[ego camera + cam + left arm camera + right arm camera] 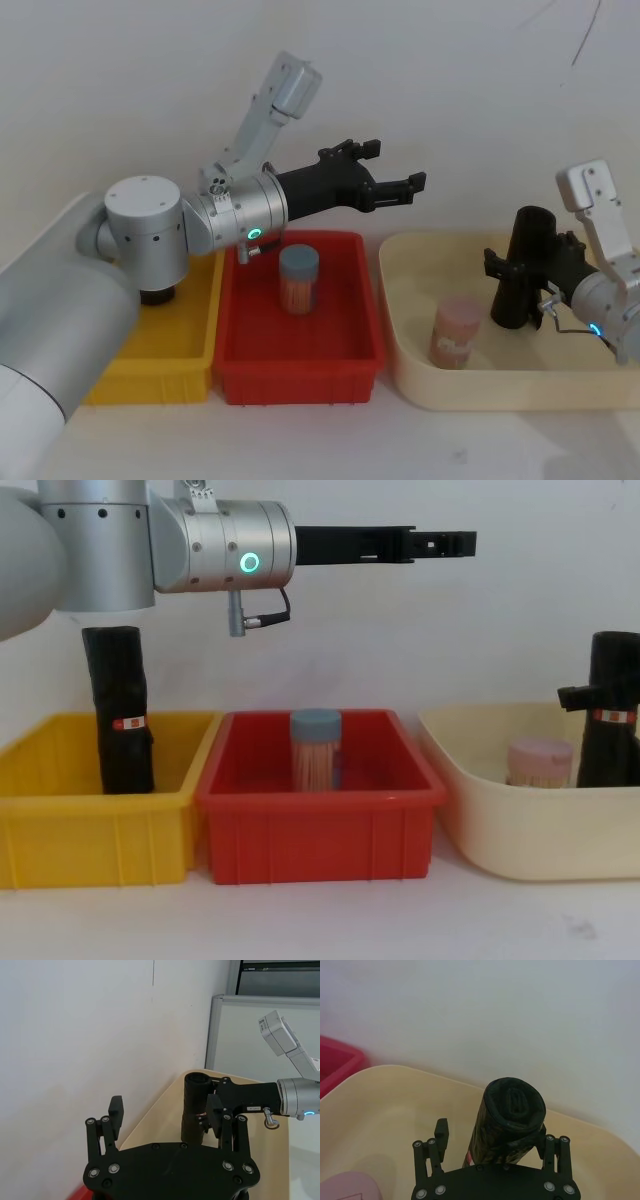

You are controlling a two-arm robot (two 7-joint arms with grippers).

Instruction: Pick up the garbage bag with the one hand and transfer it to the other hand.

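Note:
The garbage bag [524, 268] is a tall black roll with a small red-and-white band, standing upright in the cream tub [410, 360] at the right. My right gripper [503, 266] reaches in from the right and is open around the roll. In the right wrist view one finger [441, 1133] stands clear of the garbage bag [507, 1115], while the other lies close against it. My left gripper [392, 166] hovers high above the red bin's back edge, pointing right, open and empty. From the left wrist view, the left gripper [165, 1110] faces the garbage bag [194, 1105].
A twin black roll [120, 712] stands in the yellow bin [60, 830] at the left. In the red bin [300, 375] is a jar with a grey-blue lid [298, 278]. A pink-lidded jar [455, 333] sits in the cream tub beside the roll.

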